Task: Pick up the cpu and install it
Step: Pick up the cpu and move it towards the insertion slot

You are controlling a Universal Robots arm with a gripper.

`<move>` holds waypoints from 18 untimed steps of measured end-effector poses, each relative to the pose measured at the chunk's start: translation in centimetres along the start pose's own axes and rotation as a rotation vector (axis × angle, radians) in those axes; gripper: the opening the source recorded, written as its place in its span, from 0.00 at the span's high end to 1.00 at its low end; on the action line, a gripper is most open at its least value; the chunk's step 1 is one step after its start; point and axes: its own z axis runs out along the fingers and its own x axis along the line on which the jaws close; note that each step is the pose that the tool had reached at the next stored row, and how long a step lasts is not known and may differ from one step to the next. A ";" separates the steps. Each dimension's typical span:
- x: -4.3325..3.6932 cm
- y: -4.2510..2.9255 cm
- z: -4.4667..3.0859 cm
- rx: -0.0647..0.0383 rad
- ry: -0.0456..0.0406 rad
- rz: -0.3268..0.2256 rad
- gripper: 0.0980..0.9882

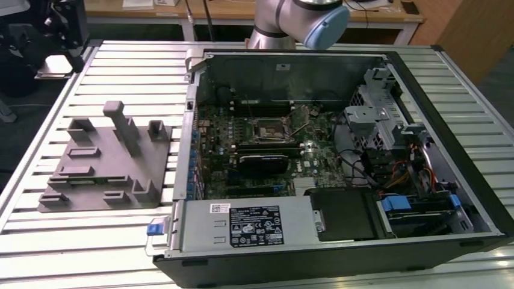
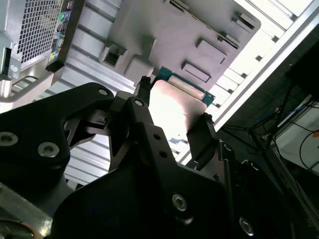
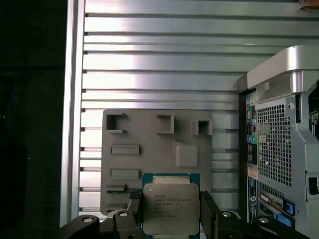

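Gripper (image 3: 170, 201) clamps the cpu (image 3: 171, 211) by two opposite edges, poised over the grey fixture (image 3: 149, 144), which lies at nine o'clock from the open case (image 1: 281, 72) in the exterior view. Thin, stiff and light, the chip is probably delicate underneath. Edge holds look safest.
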 end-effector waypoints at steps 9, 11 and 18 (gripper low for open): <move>-1.77 0.01 0.02 0.000 0.0000 0.000 0.50; -2.20 0.02 0.02 0.000 0.0000 0.000 0.50; -3.77 0.03 0.03 0.000 0.0000 0.000 0.50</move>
